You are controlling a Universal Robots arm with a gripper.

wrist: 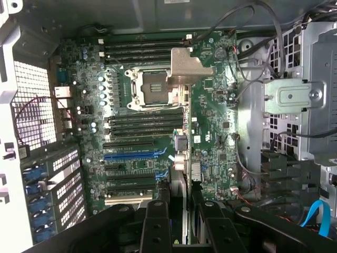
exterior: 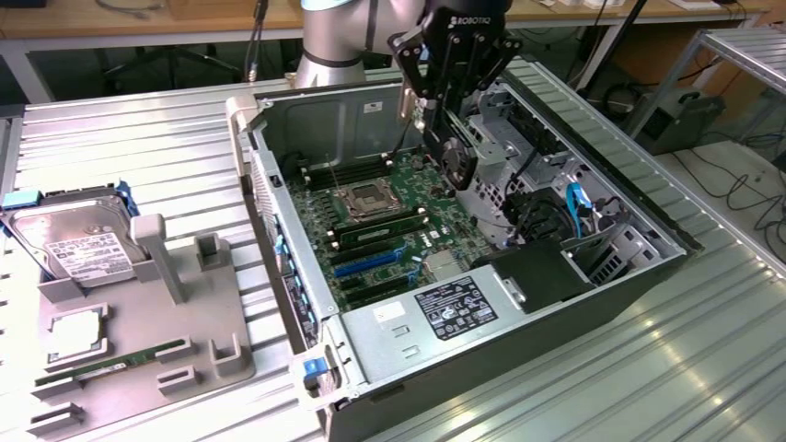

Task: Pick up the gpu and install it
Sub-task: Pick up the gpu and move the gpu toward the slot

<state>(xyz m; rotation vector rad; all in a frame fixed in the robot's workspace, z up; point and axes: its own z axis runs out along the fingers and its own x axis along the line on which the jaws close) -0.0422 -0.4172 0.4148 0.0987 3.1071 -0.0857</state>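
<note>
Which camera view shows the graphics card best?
The exterior view: the graphics card hangs from the gripper above the motherboard, its round fan visible. In the wrist view you see its thin edge between the fingers.

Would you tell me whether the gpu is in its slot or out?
Out: the end effector holds the gpu on edge above the motherboard, and the blue slot lies bare.

A ribbed metal tabletop (exterior: 147,138) stands before a wooden workbench (exterior: 123,20), beside a cable-strewn grey floor (exterior: 712,189).
</note>
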